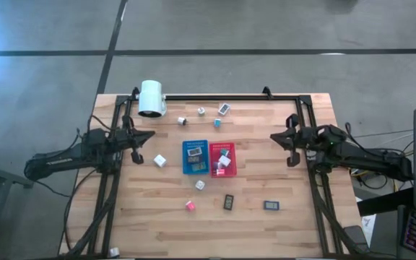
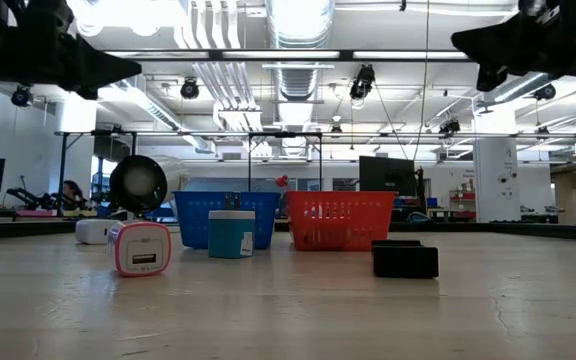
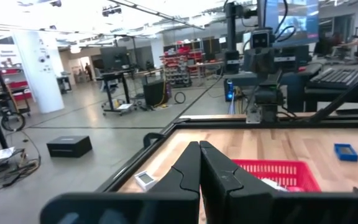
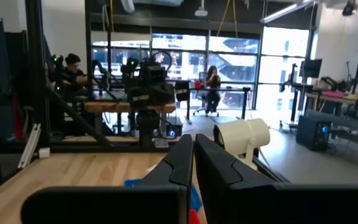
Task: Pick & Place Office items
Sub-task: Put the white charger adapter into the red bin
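The office items lie scattered on the wooden table: a white cube, a pink cube, two dark flat rectangles, and several small cubes near the far edge. More small items lie inside the blue tray and the red tray at the table's middle. My left gripper is shut, held above the table's left side and pointing level toward the trays. My right gripper is shut above the right side, facing it. Both hold nothing.
A big white cylinder on a stand sits at the far left corner. A dark frame runs along the table's far, left and right edges. Bare wood lies near the front edge. People sit at desks beyond the table.
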{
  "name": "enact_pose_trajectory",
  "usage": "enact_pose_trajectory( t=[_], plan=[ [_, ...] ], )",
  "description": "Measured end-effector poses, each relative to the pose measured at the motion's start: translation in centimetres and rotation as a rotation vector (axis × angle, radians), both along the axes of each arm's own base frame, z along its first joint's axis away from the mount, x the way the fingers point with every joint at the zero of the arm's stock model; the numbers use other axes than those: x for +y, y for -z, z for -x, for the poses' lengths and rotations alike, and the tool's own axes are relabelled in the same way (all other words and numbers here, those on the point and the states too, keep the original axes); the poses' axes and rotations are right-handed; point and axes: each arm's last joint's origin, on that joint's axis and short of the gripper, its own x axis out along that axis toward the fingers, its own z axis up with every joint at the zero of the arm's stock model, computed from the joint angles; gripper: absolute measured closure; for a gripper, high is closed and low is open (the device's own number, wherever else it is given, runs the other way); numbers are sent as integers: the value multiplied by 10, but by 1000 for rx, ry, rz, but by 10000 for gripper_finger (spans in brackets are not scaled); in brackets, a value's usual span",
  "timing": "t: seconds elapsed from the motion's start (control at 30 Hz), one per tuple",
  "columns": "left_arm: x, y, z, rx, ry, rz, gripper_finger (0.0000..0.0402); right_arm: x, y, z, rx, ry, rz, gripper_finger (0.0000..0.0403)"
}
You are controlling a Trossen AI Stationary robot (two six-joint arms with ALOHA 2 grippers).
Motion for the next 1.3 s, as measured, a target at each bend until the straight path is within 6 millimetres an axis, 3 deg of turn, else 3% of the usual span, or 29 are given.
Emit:
enact_pose_trajectory(
  t=[0.6,0.8,1.3],
  plan=[
    [0,-1,0,-18,-1,-3,399,4,3,21,-42,53,9,390],
    [0,-3,0,-40,-2,-27,399,4,14,19,-12,59,25,390],
    [0,-5,0,-48,-2,-39,399,3,17,18,-2,65,49,390]
  ],
)
